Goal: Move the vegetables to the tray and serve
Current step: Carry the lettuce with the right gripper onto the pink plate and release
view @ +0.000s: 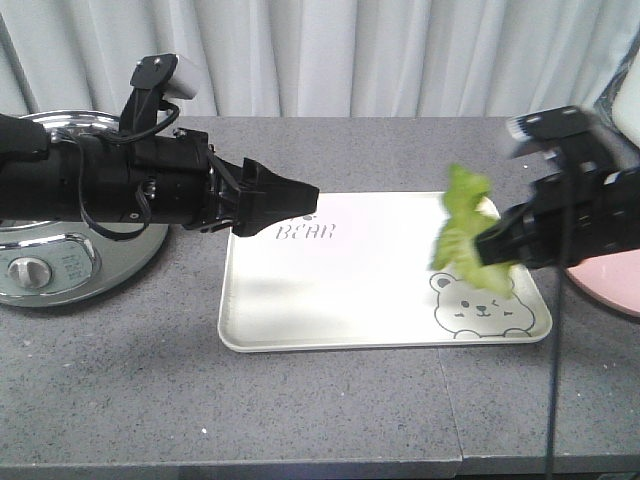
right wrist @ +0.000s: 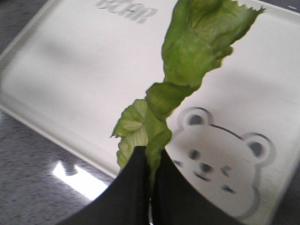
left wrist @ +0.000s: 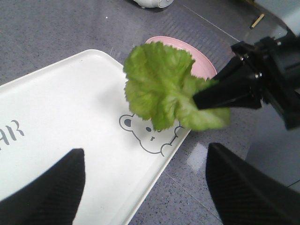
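At 9 o'clock on the grey surface (view: 300,410): silver appliance (view: 60,250) with a dial on its front.

Just right of it, left gripper (view: 298,195). Extends from 9 o'clock and hovers over the 10 o'clock corner of the tray (view: 330,300). Shows its fingers (left wrist: 51,192) spread wide in the left wrist view, holding nothing, well apart from the leaf.

Toward centre, the cream-white tray itself. Lies flat on the surface, carries grey "BEAR" lettering near 11 o'clock and a winking bear drawing (view: 478,305) at 4 o'clock.

Further right, lettuce leaf (view: 462,228). Hangs above the tray's 3 o'clock end, over the bear, blurred in the front view. Stretches away from the fingertips toward 12 o'clock in the right wrist view, frilly end farthest out, narrow end caught in the grip.

Then right gripper (view: 492,245). Extends from 3 o'clock with fingers (right wrist: 136,187) pressed together on the leaf's narrow end, pinching it.

At far right, pink plate (view: 612,285). Sits near the tray's 3 o'clock edge, partly hidden behind the right arm.
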Tool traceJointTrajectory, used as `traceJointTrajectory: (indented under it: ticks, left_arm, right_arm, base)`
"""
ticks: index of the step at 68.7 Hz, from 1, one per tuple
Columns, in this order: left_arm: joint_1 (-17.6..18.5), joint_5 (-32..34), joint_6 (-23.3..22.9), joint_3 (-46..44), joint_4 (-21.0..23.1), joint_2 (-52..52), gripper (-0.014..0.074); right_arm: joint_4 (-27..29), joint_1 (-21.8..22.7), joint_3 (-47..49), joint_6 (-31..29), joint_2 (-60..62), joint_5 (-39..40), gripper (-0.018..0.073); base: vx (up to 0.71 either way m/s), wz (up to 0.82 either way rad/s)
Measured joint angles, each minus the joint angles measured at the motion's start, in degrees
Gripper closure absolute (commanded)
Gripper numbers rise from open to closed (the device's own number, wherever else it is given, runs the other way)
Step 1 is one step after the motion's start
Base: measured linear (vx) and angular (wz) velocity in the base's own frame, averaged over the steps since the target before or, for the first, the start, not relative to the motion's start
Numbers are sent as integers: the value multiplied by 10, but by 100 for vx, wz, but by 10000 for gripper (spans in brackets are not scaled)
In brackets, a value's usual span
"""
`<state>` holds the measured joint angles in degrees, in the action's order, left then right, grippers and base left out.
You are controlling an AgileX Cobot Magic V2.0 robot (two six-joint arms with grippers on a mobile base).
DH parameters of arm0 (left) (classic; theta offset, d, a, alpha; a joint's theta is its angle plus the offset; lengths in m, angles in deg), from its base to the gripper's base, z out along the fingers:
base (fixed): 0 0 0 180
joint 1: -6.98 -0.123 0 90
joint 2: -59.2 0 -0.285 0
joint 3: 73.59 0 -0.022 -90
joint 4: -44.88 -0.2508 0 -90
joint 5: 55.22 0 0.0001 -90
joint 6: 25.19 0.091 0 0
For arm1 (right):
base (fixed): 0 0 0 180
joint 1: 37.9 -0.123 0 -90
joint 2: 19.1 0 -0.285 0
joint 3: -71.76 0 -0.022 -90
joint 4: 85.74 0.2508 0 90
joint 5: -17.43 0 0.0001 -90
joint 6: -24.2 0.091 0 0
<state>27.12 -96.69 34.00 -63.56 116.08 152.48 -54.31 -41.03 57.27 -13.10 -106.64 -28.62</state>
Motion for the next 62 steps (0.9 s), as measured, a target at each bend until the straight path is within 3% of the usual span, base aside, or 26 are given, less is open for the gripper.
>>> traceJointTrajectory:
  ticks: [9, 18, 31, 62]
  left_arm:
    - [0, 0, 0, 0, 0, 0, 73]
    - [0, 0, 0, 0, 0, 0, 73]
    - [0, 0, 0, 0, 0, 0, 73]
    - [0, 0, 0, 0, 0, 0, 73]
  right_arm:
    - [-81, 89, 36, 75, 0, -33, 568]
    - [-152, 134, 65, 119, 0, -50, 568]
    - [-215, 160, 91, 171, -30, -61, 566]
    - [-263, 189, 151, 197, -162, -60, 549]
  base:
    - [0, 0]
    - [0, 0]
    - [0, 0]
    - [0, 0]
